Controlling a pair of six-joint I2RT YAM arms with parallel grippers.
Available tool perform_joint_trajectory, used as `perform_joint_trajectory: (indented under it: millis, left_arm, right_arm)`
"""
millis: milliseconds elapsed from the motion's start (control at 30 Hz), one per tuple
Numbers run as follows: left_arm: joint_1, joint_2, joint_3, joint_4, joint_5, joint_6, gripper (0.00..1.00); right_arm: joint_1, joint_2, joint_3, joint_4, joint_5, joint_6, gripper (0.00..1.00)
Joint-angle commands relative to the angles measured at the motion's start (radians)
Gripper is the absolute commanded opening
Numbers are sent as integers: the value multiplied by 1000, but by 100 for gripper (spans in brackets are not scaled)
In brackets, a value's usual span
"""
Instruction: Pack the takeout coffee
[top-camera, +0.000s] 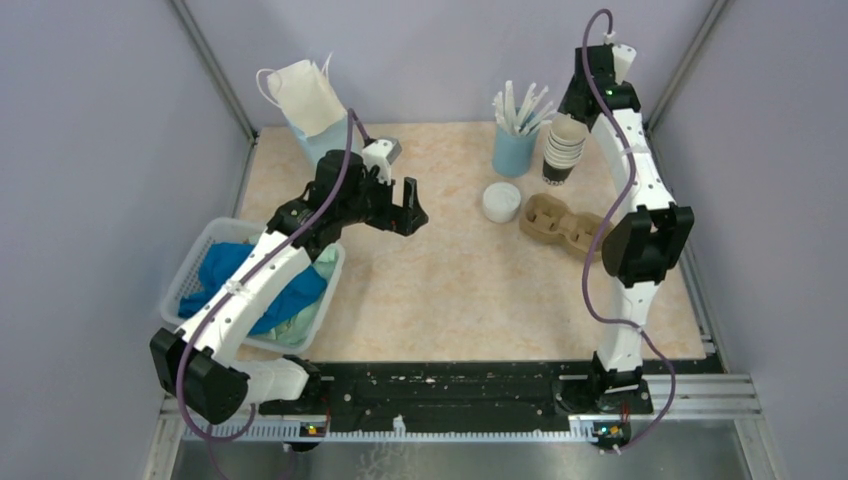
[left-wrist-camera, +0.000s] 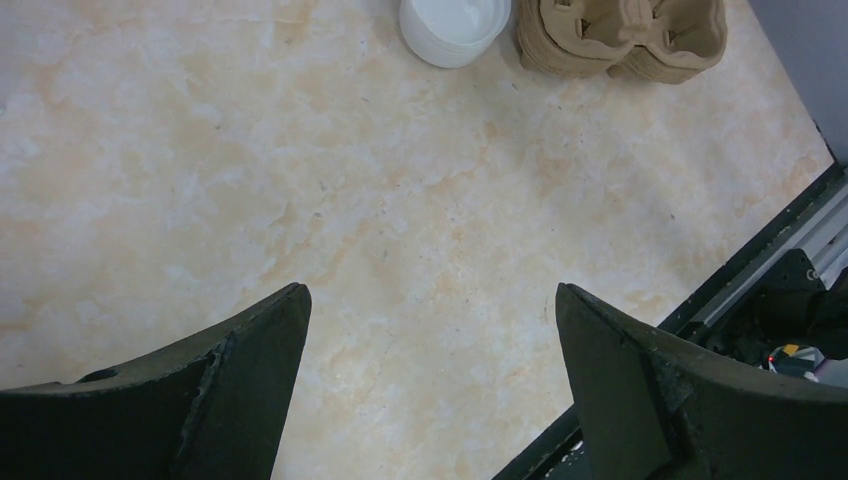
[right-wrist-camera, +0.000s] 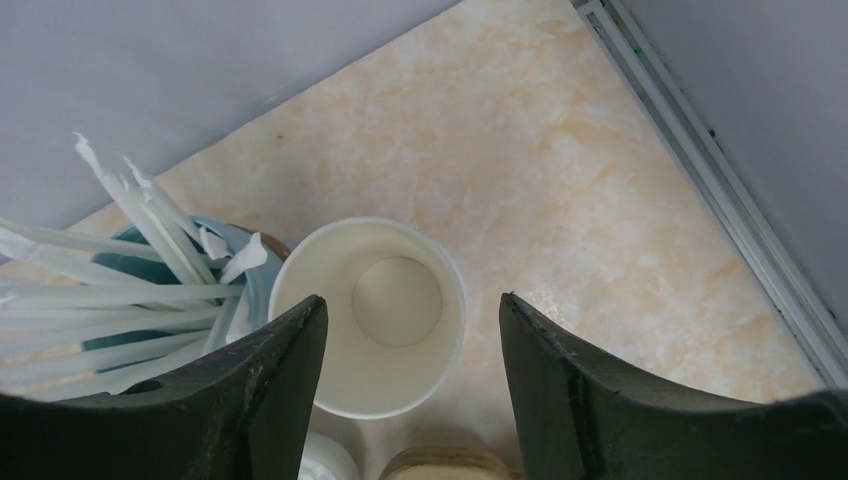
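No lidded takeout coffee shows in any view. A stack of lidless paper cups (top-camera: 565, 148) stands at the back right; in the right wrist view I look straight down into its top cup (right-wrist-camera: 372, 315). My right gripper (top-camera: 577, 103) hangs above that stack, open and empty (right-wrist-camera: 413, 298), with the cup's rim between and below the fingers. A pile of white lids (top-camera: 501, 202) and a cardboard cup carrier (top-camera: 560, 225) lie near the stack. My left gripper (top-camera: 410, 210) is open and empty over bare table (left-wrist-camera: 430, 290), with the lids (left-wrist-camera: 455, 25) and the carrier (left-wrist-camera: 620, 35) ahead of it.
A blue cup of wrapped straws (top-camera: 515, 140) stands just left of the stack (right-wrist-camera: 130, 290). A white basket (top-camera: 205, 250) of blue and green cloths sits at the left under my left arm. A white bag (top-camera: 305, 95) stands at the back left. Grey walls enclose the table.
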Motion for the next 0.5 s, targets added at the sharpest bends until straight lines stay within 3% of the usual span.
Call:
perform_joint_trajectory:
  millis: [0, 467]
  left_arm:
    - [-3, 0, 51, 26, -19, 59, 98]
    - [-3, 52, 95, -7, -47, 118, 98]
  right_arm:
    - [-22, 32, 63, 4, 39, -36, 63]
    - [-31, 73, 22, 11, 17, -68, 38]
